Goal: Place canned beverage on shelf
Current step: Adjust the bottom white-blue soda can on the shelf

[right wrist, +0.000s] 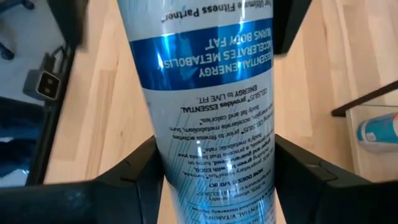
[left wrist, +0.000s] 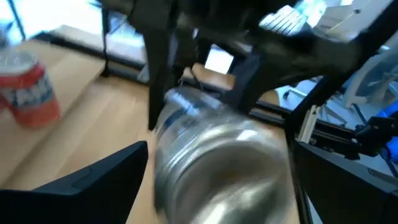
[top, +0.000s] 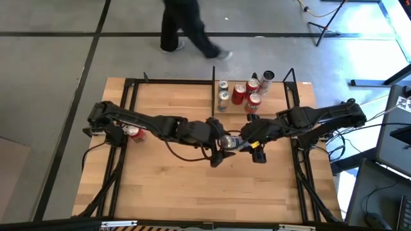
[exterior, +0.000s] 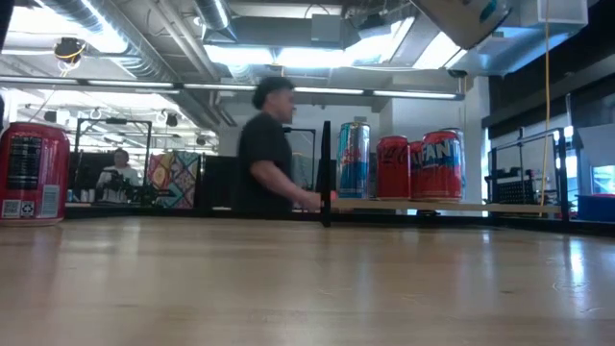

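Canned beverage (top: 226,142) hangs above mid-counter (top: 167,192), held by the right tool, with the left tool (top: 221,145) open around it (apparently mid-handover). Its long axis runs left-right; the shelf (top: 282,96) lies toward the far right corner, nearer the right arm.

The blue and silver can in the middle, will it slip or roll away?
The slim can looks smooth and shiny, so it may slip. Both the left gripper and right gripper meet at it. It is round, so it would probably roll if dropped sideways.
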Controlling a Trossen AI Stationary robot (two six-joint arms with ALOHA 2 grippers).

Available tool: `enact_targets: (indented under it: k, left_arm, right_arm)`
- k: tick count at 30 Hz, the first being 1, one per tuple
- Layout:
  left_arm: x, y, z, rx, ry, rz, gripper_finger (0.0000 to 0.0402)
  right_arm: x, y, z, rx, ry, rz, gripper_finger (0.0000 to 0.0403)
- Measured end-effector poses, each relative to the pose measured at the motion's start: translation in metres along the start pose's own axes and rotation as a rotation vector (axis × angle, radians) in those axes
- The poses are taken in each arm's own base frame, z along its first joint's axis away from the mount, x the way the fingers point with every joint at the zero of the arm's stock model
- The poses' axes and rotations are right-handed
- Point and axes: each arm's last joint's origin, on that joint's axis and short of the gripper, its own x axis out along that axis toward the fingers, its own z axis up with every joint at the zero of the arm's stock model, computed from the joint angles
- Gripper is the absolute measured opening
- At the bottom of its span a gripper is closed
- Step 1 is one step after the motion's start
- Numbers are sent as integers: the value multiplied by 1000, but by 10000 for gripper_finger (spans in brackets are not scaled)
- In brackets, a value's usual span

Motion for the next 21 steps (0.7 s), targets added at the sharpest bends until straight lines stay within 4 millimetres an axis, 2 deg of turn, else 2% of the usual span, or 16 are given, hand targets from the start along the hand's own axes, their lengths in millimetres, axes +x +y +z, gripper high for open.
enact_targets:
  k: [6,15,18,21]
  left_arm:
    - [0,-2,1,-32,-38,51,363]
    - [1,3,-1,-29,7,30,247]
    - [-1,2,0,-22,1,29,247]
    - [-12,-2,5,-22,-21,8,247]
  right_arm:
    - [0,0,0,2,-1,17,222]
    - [0,1,2,-12,-20,41,231]
    - [-4,0,3,-15,-16,33,249]
    - [-26,1,9,-22,-9,34,275]
